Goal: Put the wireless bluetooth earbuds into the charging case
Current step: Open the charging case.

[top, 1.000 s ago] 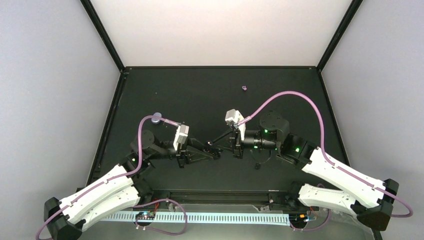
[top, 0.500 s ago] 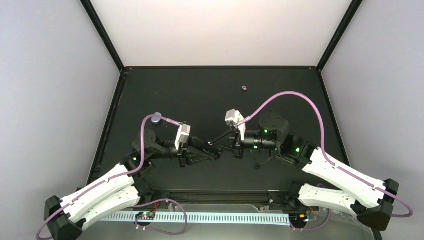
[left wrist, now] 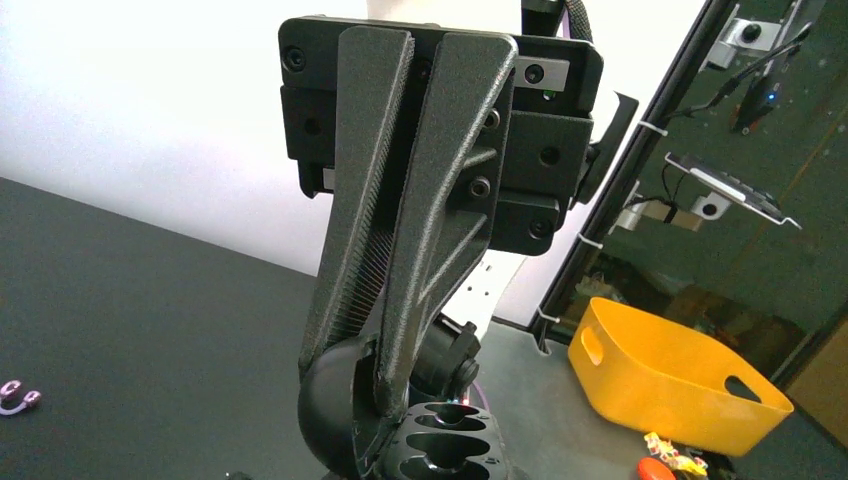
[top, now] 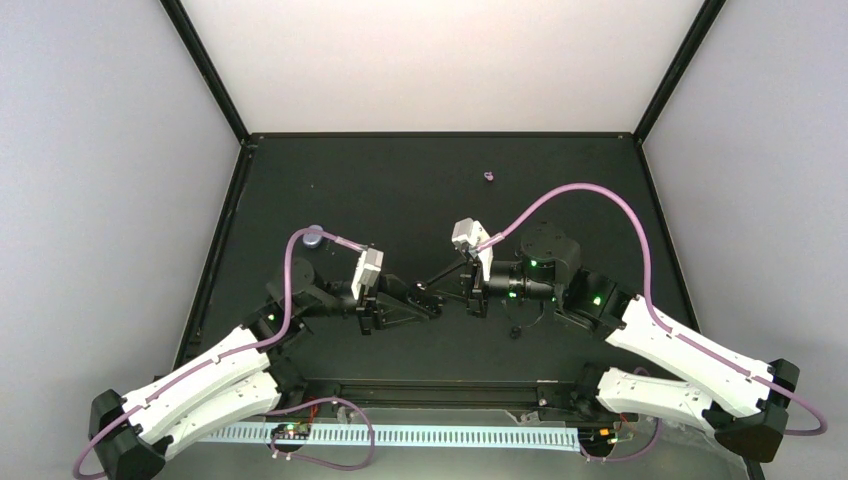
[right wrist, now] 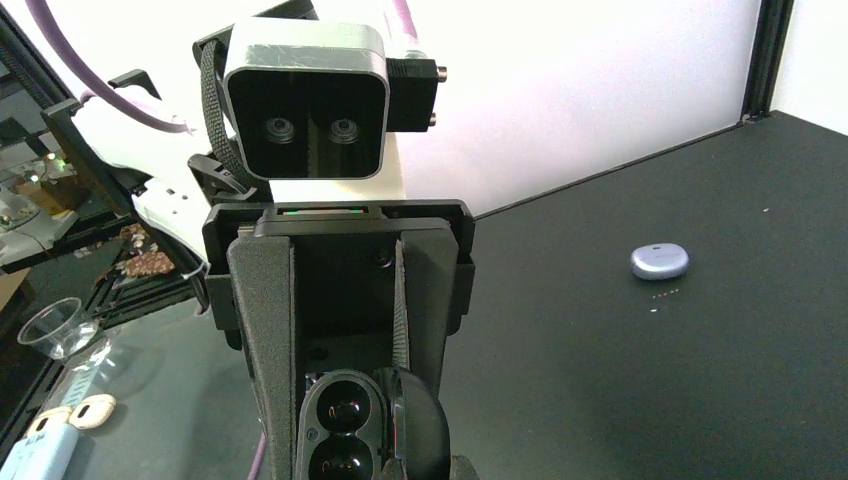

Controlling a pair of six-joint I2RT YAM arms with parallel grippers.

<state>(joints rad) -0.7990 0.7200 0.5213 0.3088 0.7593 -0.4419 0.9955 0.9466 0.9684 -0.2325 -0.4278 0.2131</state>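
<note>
Top external view showing, farthest left, a closed lavender-grey pebble lying on the black table, toward nine o'clock from its centre. Next rightward, left gripper reaching toward three o'clock. Seen from the right wrist, fingers standing wide apart, tips hidden behind the charging case, so gripping or merely flanking it: cannot tell. Sitting open near table centre between both grippers, dark lid swung aside, two sockets showing. Right gripper pointing toward nine o'clock, fingers squeezed almost together, pinching the case where lid and base are meeting. Farther right, lying well apart at one o'clock from centre: the wireless bluetooth earbuds, showing as a single tiny purple speck.
</note>
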